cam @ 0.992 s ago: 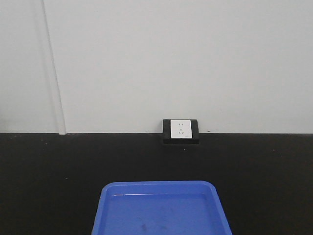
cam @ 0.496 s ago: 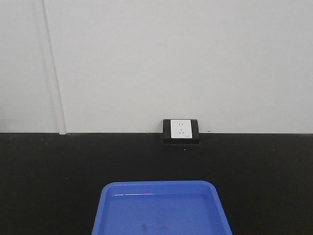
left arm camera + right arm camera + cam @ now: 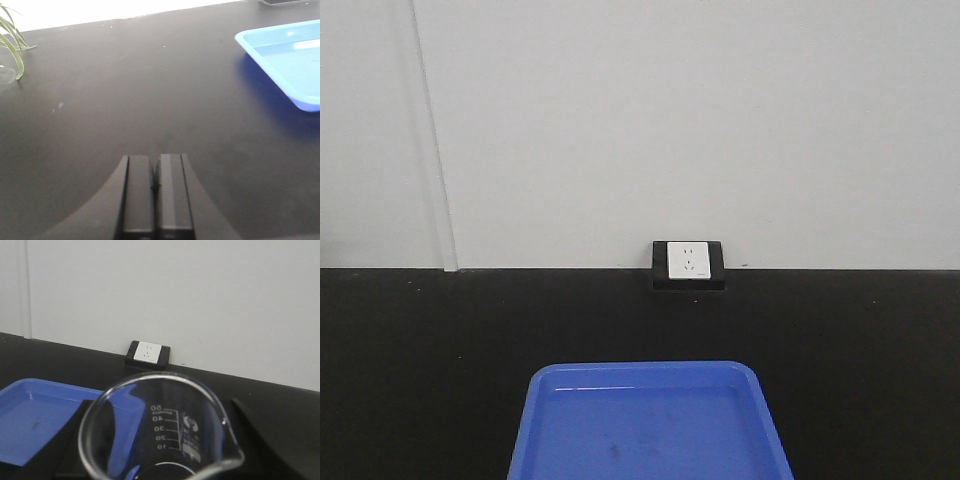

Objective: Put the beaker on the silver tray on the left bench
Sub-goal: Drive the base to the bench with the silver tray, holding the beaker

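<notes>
The beaker [image 3: 172, 426], small and clear with a pouring spout and printed scale marks, fills the lower right wrist view. My right gripper [image 3: 167, 440] is shut on it, one dark finger [image 3: 75, 440] to its left and the other to its right. It hangs over a matte black counter [image 3: 280, 405]. My left gripper [image 3: 155, 158] is shut with nothing between its fingers, low over the same kind of black top [image 3: 150, 90]. The silver tray is out of view. I cannot tell whether this counter is the left bench.
A blue plastic tray [image 3: 642, 369] lies on the counter, back from its near edge, at the left in the right wrist view [image 3: 30, 412] and at the right in the left wrist view [image 3: 260, 47]. A wall outlet [image 3: 689, 262] sits at the back. Green plant leaves [image 3: 13, 47] show at far left.
In the front view the blue tray and the outlet have shifted slightly upward and the wall seam slightly to the right. No gripper shows in that view.
</notes>
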{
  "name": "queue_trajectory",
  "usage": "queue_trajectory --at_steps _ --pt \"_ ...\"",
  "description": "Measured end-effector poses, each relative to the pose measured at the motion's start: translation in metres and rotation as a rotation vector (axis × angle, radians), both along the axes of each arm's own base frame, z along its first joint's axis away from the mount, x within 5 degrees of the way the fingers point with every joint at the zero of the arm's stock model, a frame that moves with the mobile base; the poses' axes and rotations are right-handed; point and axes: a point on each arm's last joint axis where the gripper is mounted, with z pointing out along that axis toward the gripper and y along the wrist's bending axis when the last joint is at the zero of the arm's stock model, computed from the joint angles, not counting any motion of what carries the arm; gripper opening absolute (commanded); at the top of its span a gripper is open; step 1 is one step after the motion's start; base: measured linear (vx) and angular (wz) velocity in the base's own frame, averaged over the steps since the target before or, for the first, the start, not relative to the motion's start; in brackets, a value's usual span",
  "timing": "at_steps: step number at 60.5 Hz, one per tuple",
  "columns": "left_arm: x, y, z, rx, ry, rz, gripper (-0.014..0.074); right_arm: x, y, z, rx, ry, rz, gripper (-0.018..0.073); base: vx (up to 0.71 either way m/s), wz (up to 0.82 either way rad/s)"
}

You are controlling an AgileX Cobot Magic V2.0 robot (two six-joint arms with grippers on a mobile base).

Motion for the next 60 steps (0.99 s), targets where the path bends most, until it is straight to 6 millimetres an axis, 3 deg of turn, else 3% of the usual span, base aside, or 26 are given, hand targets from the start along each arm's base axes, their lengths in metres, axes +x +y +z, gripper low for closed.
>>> queue_trajectory --at_steps 30,60 --pt "0.0000 0.0000 0.0000 0.000 0.000 0.000 0.0001 0.0000 0.0000 0.0000 0.002 0.000 0.000 -0.0011 -0.22 0.07" --pt "0.0000 0.0000 0.0000 0.000 0.000 0.000 0.0001 0.0000 0.0000 0.0000 0.002 0.000 0.000 -0.0011 -0.31 0.30"
